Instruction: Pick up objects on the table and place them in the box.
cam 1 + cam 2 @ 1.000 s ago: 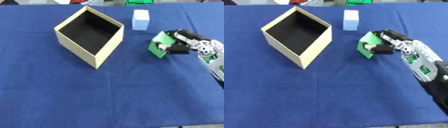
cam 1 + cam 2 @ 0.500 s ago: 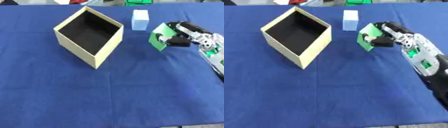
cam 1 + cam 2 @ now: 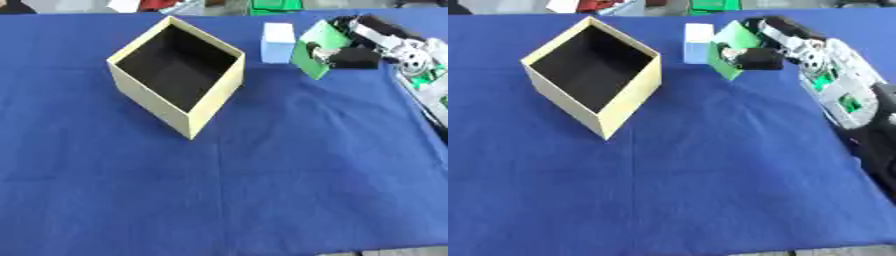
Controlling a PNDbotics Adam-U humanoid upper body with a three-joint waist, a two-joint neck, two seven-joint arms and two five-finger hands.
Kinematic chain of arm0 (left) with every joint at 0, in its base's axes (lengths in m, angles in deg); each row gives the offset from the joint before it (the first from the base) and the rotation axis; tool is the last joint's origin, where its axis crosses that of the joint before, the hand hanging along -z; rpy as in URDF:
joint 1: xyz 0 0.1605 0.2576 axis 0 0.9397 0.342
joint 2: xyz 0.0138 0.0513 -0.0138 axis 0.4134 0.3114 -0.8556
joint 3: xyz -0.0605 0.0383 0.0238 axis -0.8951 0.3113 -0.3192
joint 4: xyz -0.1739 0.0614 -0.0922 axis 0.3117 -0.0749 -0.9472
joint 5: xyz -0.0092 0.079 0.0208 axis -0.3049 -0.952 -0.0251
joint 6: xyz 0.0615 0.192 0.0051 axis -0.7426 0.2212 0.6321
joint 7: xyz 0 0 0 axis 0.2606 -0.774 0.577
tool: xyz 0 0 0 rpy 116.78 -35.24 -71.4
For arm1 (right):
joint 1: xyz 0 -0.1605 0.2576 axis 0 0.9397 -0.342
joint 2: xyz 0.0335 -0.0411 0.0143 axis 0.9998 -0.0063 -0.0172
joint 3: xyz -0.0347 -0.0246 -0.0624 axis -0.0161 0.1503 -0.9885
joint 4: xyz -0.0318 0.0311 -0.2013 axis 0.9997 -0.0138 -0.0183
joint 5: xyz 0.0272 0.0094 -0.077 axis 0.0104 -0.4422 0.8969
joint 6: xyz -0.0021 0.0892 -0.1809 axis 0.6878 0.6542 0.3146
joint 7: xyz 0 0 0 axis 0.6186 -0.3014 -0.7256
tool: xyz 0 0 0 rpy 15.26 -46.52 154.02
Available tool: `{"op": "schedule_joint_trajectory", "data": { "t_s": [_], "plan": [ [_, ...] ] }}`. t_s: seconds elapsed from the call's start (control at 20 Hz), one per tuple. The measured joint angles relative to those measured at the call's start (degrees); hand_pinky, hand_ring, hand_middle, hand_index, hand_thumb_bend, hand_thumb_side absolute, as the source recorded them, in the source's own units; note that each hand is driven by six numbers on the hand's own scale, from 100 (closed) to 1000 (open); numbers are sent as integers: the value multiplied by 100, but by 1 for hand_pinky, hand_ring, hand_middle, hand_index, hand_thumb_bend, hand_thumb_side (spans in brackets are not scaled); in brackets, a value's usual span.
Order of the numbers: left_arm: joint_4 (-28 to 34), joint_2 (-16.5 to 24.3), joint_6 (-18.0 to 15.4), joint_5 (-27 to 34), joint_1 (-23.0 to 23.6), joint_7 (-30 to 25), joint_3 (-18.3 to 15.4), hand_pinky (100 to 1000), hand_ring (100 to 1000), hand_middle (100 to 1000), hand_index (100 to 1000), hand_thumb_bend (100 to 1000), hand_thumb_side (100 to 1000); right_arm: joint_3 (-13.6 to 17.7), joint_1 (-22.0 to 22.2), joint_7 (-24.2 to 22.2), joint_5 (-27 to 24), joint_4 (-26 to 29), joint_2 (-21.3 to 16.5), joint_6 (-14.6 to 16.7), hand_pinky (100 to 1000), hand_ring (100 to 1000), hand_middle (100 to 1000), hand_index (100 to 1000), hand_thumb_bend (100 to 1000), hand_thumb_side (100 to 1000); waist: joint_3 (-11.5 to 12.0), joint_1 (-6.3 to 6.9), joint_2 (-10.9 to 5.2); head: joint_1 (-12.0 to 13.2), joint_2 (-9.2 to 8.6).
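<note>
My right hand [image 3: 354, 49] is shut on a green block [image 3: 315, 48] and holds it lifted above the blue cloth, just right of a small pale blue box [image 3: 278, 42]. The block stands tilted, its lower corner pointing down. An open cream cardboard box [image 3: 179, 74] with a dark inside sits at the left centre, turned corner-on toward me. My left hand is out of sight in both views.
A blue cloth [image 3: 262, 190] covers the table. Beyond its far edge lie red, white and green items [image 3: 273, 5]. My right arm [image 3: 842, 95] runs along the right side.
My right hand has lifted the green block and carried it up and toward the far left, closer to the pale blue box and the cardboard box.
</note>
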Motion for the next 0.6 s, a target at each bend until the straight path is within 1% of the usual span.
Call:
{"op": "schedule_joint_trajectory", "data": {
  "t_s": [0.35, 0.45, 0.6],
  "plan": [
    [0, 0, 1, 6, 7, -8, 0, 714, 626, 631, 718, 170, 899, -57, -575, -253, 3, -141, 204, 36, 699, 668, 636, 841, 100, 739, 34, -8, -57, -14, 8],
    [0, 0, 0, 10, 8, -10, 1, 714, 626, 631, 718, 170, 898, -81, -780, -297, 27, -170, 319, 53, 699, 668, 636, 839, 100, 725, 72, -7, -68, -30, 10],
    [0, 0, -8, 14, 8, -23, 3, 714, 626, 631, 718, 169, 899, -140, -1065, -358, 114, -258, 560, 63, 698, 666, 635, 840, 100, 740, 130, -7, -83, -60, 19]
  ]
}}
